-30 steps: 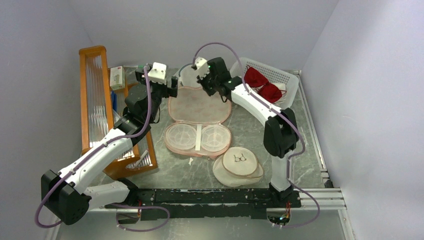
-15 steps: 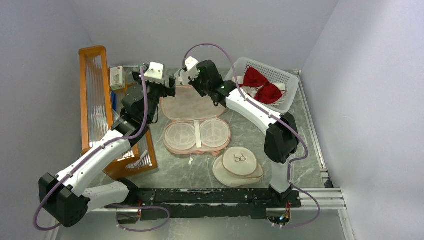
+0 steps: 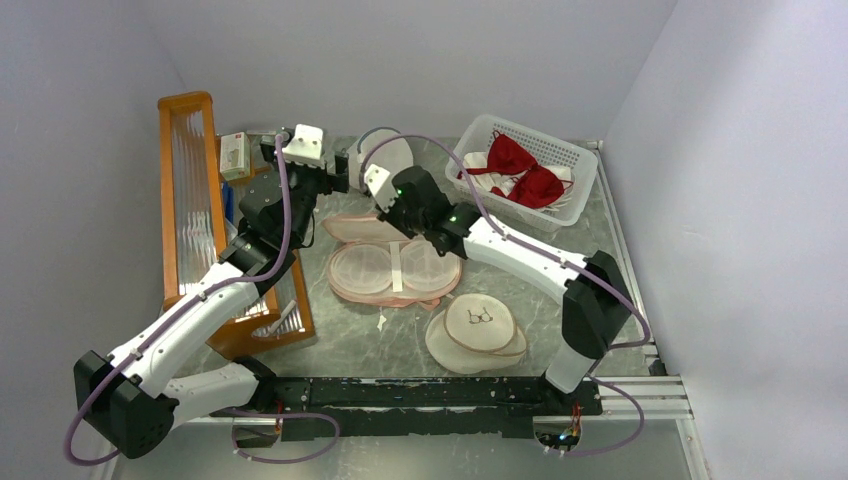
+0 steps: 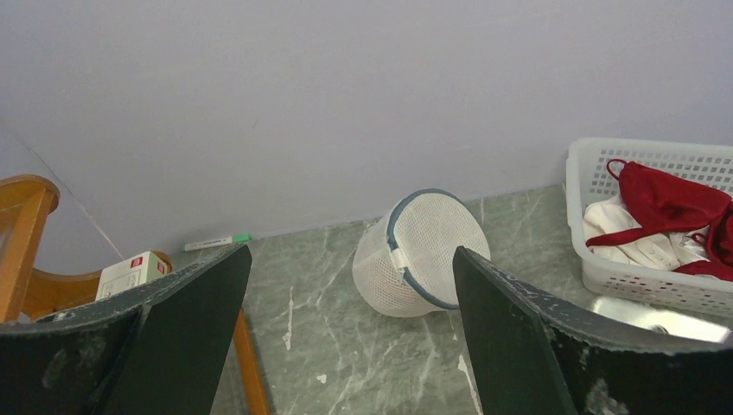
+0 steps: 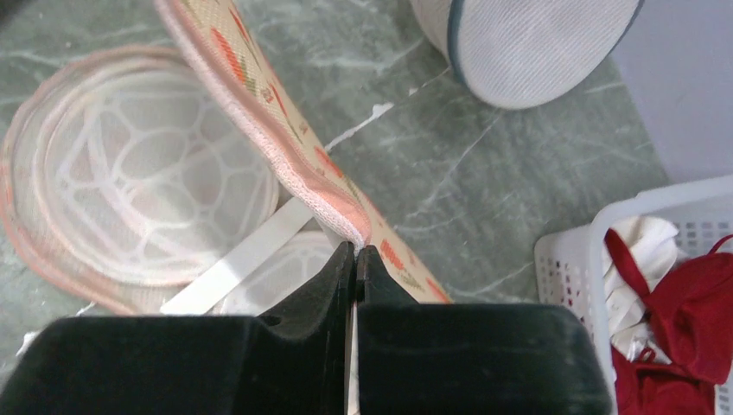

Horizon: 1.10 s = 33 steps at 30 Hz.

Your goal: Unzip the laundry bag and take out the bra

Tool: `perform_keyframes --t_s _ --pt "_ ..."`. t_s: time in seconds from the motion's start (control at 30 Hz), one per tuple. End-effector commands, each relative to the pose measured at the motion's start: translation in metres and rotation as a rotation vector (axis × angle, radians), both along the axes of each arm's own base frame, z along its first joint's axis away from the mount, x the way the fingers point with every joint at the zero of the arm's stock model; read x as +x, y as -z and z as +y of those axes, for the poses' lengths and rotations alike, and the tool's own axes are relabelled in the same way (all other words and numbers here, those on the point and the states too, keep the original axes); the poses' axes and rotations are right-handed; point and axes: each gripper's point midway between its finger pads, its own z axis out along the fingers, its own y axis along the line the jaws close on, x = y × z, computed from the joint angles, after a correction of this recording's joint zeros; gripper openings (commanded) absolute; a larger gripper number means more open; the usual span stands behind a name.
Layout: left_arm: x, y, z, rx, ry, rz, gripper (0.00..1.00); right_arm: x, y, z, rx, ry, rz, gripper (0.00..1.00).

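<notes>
This is a robotics lab test cell. Plain pale wall panels [image 3: 420, 60] box in a marble-patterned surface [image 3: 340, 340] on three sides. A white-and-black left arm [image 3: 190, 320] and right arm [image 3: 520, 255] are bolted to a black rail [image 3: 420, 392] at its near edge.

Black bra icon [image 3: 481, 316] on round cream pouch [image 3: 492, 337]; small box [image 4: 130, 271] label unreadable.
</notes>
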Motion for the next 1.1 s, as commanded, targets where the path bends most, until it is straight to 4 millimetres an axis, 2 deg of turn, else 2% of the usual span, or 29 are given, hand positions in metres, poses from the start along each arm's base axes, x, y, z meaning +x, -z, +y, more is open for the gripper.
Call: perform_keyframes --t_s 0.0,0.27,0.6,0.83,0.93,1.07 --pt "-0.004 -0.025 0.009 -0.034 -0.024 -0.057 0.99 -0.017 -0.002 -0.008 0.034 0.008 0.016 0.00" --pt "-0.005 -0.026 0.012 -0.030 -0.034 -0.061 0.99 -0.068 0.041 -0.016 0.066 -0.016 0.200 0.00" --pt "-0.004 -0.024 0.015 -0.018 -0.054 -0.057 0.99 -0.122 0.118 -0.033 0.074 0.004 0.456 0.00" --pt "-0.003 -0.022 0.016 -0.012 -0.060 -0.055 0.99 -0.134 0.154 -0.030 0.092 0.027 0.545 0.00" --pt "-0.002 -0.021 0.016 -0.008 -0.063 -0.051 0.99 -0.135 0.160 -0.028 0.106 0.034 0.562 0.00" --pt "-0.002 -0.019 0.015 -0.005 -0.063 -0.048 0.99 -0.134 0.158 -0.025 0.138 0.042 0.559 0.00"
